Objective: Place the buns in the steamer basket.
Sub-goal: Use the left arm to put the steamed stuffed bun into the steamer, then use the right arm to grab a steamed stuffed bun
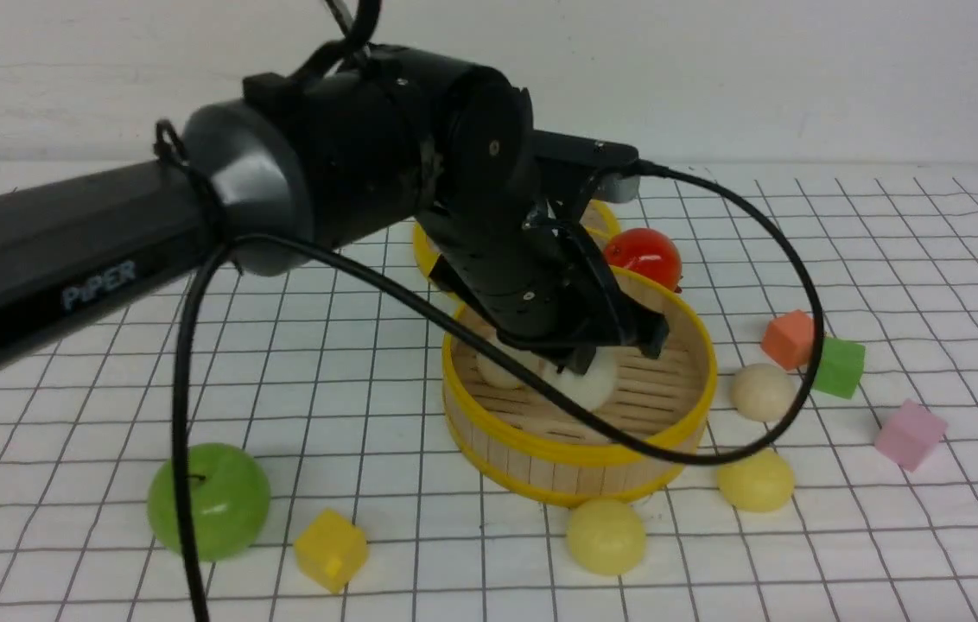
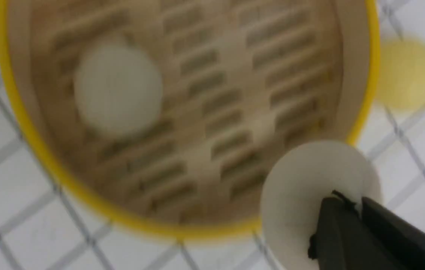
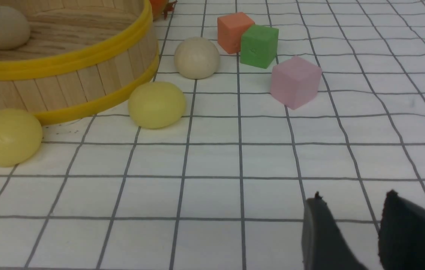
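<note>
The steamer basket (image 1: 670, 432) stands mid-table. My left gripper (image 1: 601, 354) hangs over it, shut on a cream-white bun (image 1: 588, 384) held just above the slatted floor. The left wrist view shows that bun (image 2: 302, 187) at the fingertips (image 2: 338, 210), near the basket's yellow rim (image 2: 28, 123). Another cream bun (image 1: 496, 371) lies inside the basket. Outside it lie a cream bun (image 1: 763, 391) and two pale yellow buns (image 1: 755, 480) (image 1: 606, 536). My right gripper (image 3: 354, 195) is open and empty over bare cloth, to the right of those buns.
A green apple (image 1: 208, 499) and a yellow cube (image 1: 331, 549) lie front left. A red fruit (image 1: 643, 257) and the lid (image 1: 603, 218) sit behind the basket. Orange (image 1: 789, 339), green (image 1: 841, 367) and pink (image 1: 910, 434) cubes lie to the right. The left arm's cable droops across the basket's front.
</note>
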